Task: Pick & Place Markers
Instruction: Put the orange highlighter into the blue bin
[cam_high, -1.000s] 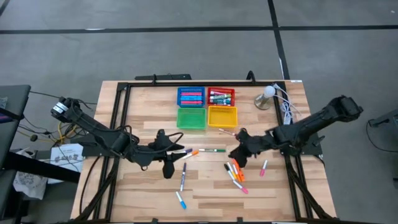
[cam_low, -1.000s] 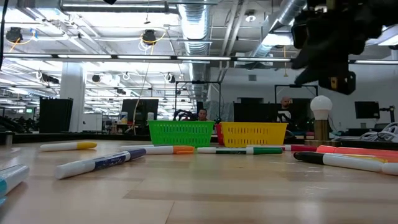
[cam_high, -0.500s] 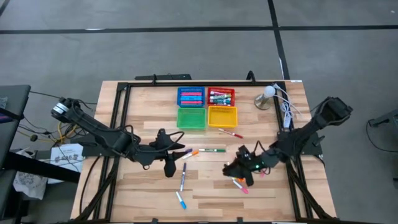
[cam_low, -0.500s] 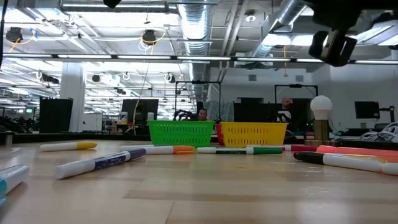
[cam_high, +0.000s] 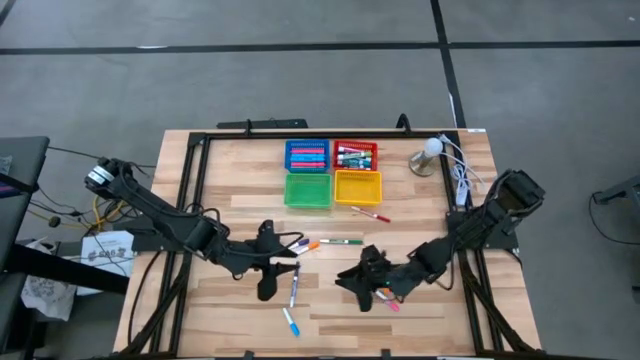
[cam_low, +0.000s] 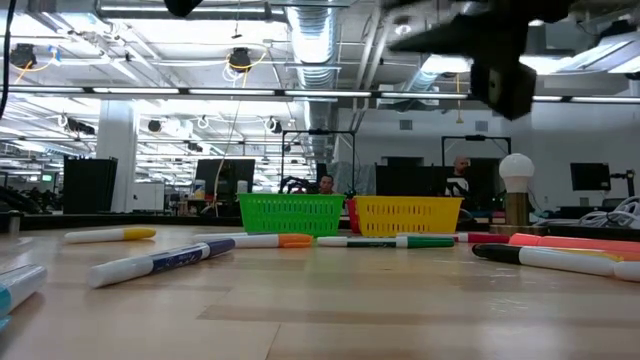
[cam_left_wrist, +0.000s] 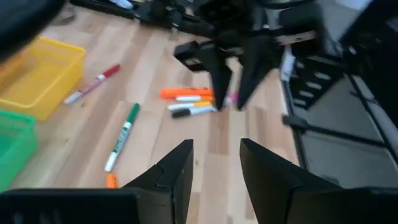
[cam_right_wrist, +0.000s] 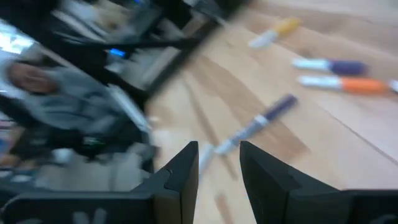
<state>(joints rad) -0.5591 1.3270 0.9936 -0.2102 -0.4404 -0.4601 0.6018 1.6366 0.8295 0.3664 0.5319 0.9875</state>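
On the wooden tabletop (cam_high: 220, 320) I see markers (cam_high: 294, 290) lying loose in the middle, near four small trays (cam_high: 332, 172). My left hand (cam_high: 266, 284) and right hand (cam_high: 356, 291) both hang well above them, fingers a little apart, holding nothing.

Between my left gripper (cam_high: 268, 283) and my right gripper (cam_high: 352, 283) lie two markers (cam_high: 293, 288) on the table (cam_high: 450, 320). A bunch of markers (cam_high: 384, 296) sits just beside my right jaws. Four trays (cam_high: 332, 172) stand far behind both, near the table's back edge.
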